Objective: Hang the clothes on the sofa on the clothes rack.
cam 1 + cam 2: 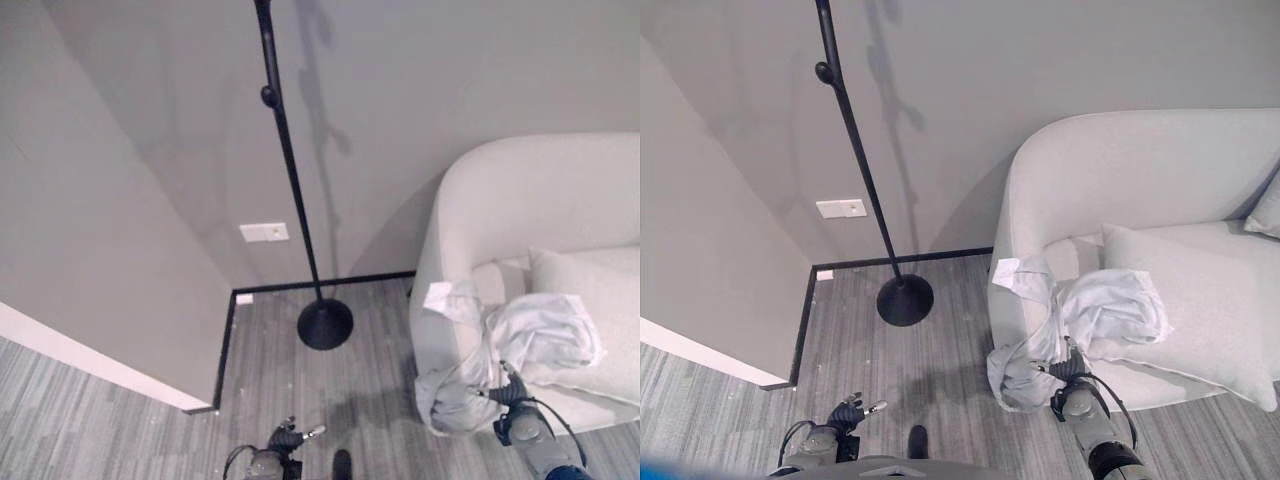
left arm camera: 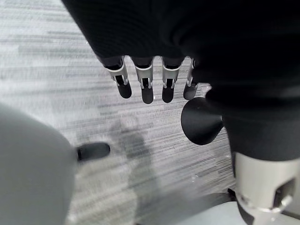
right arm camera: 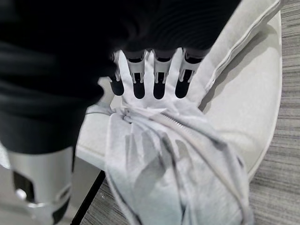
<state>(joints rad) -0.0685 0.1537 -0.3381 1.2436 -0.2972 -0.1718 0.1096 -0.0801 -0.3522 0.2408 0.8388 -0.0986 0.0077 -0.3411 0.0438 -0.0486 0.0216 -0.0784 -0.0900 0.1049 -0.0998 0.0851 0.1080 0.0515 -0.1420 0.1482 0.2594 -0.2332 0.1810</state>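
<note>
A pale grey zip-up garment (image 1: 1080, 320) lies crumpled over the front edge of the light sofa (image 1: 1140, 180), one fold hanging toward the floor. It appears light, limp and prone to slide; a bunched handful near the collar or zip should hold best. The right hand (image 1: 1072, 372) meets the hanging fold, its fingers (image 3: 147, 79) fairly straight above the cloth, not clasping it. The left hand (image 1: 288, 438) hangs low, relaxed and empty. The black clothes rack (image 1: 295, 190) stands well apart by the wall.
</note>
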